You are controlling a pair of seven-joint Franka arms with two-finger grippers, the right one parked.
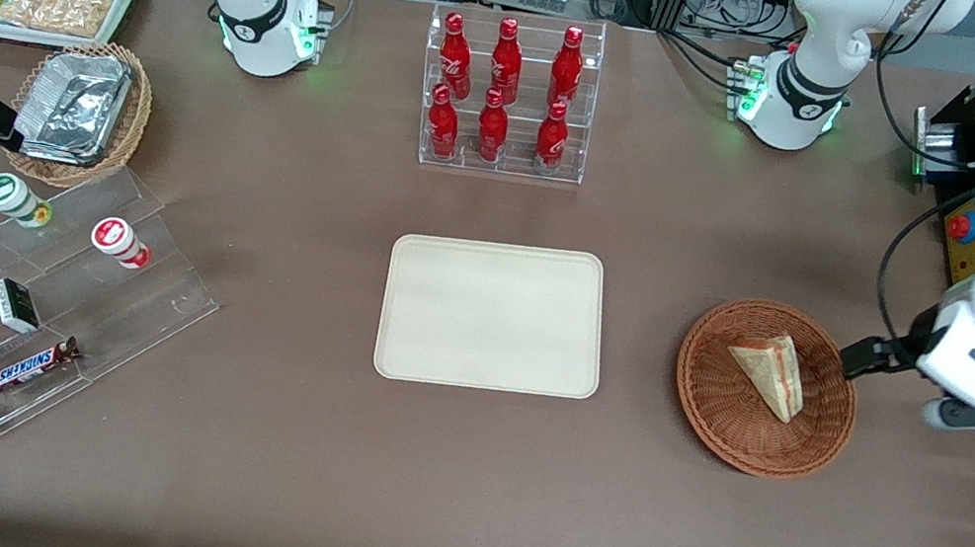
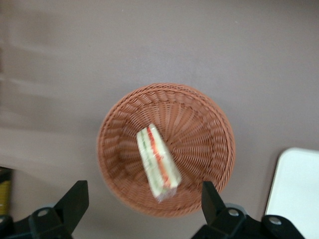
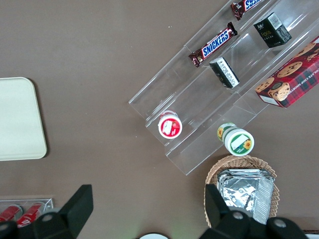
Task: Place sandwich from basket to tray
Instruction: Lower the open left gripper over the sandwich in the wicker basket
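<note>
1. The sandwich (image 1: 769,370) is lying inside the basket (image 1: 721,425), which is sitting on the bench (image 1: 268,435) toward the working arm's end.
2. The hand (image 2: 142,201) is hovering above the basket's edge, its fingers (image 2: 75,199) spread wide and gripping nothing.
3. The tray (image 1: 435,345) is resting bare at the bench's middle, well apart from the basket.
</note>
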